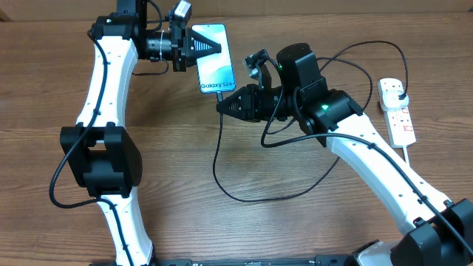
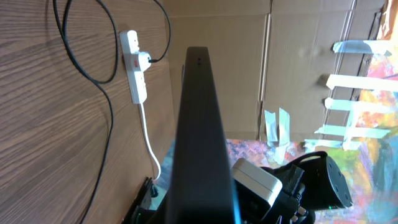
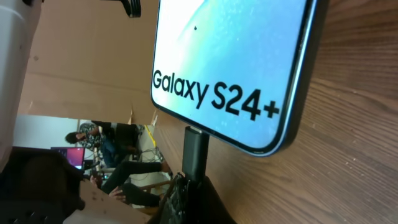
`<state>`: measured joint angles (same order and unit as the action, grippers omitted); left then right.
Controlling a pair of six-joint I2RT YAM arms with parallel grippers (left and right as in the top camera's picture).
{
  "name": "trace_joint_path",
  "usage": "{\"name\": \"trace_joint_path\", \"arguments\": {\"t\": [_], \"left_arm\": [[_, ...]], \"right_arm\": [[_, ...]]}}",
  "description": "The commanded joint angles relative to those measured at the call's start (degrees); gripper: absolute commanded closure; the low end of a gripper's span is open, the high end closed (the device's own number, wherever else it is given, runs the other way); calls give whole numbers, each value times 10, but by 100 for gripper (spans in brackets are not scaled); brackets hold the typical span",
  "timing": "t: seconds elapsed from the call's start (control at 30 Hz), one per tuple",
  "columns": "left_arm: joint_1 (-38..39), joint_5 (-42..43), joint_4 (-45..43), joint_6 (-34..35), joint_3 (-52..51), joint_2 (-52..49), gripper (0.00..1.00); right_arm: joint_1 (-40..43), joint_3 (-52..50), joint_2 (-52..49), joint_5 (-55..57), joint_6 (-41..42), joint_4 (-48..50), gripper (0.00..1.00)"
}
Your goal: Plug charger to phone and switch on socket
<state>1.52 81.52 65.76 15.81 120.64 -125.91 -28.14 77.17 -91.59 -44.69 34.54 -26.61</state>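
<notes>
Your left fingers are closed on the phone, gripping it from its left long side. The screen faces up in the overhead view, and the left wrist camera sees only its dark edge. The phone is held in the air, well above the bench.

Your right fingers are pinched nearly shut on the connector of the charger. In the right wrist view the connector stands straight up out of the fingers. Its tip meets the phone's bottom edge, just below the "Galaxy S24+" text. I cannot tell how deep it sits in the port.

From the connector the black cable drops toward you, loops across the bench under the right arm, and curves back up and over to the right.

The socket lies flat on the far right of the bench, well apart from the phone. Its top outlet holds a white plug, and the other outlets carry nothing. Red marks show beside the outlets, but the switches are too small to read. Its white cord trails off toward the near edge.
</notes>
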Motion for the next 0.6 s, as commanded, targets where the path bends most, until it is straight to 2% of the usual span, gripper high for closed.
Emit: {"name": "trace_joint_path", "arguments": {"t": [0.0, 0.57], "left_arm": [[15, 40, 20, -41, 11, 8, 96], [15, 40, 34, -54, 11, 8, 96]], "right_arm": [[17, 5, 16, 42, 2, 17, 96], [17, 5, 16, 39, 2, 11, 96]]}}
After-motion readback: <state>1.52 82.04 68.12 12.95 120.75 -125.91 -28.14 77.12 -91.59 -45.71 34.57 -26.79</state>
